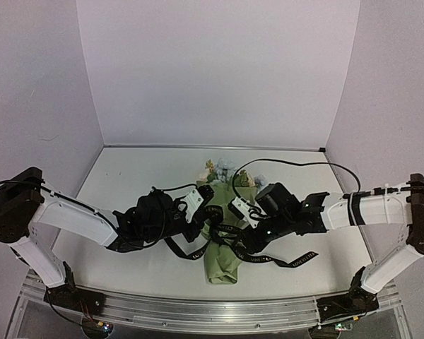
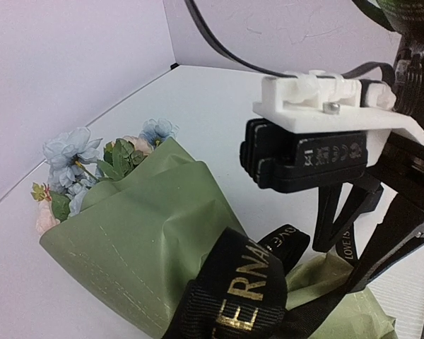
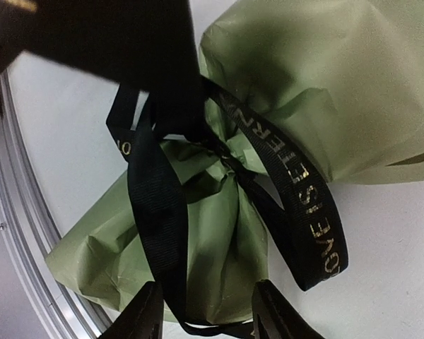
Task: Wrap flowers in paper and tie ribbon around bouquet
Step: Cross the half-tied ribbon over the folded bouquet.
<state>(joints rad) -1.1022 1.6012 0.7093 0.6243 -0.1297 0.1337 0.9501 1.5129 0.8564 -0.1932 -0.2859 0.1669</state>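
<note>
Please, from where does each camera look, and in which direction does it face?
Top external: above and behind the bases, looking down on the table; both arms show.
Left wrist: low beside the bouquet, facing the flowers and far corner; the right arm shows.
Right wrist: close above the bouquet's cinched neck, looking down; the right gripper shows, open.
Both wrist views share the lettered ribbon.

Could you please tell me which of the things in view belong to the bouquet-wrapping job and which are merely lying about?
Part of the job:
- bouquet
- its olive-green paper
- flowers
- black lettered ribbon

Lying about:
- no loose items visible
- only a black robot cable trailing over the table
</note>
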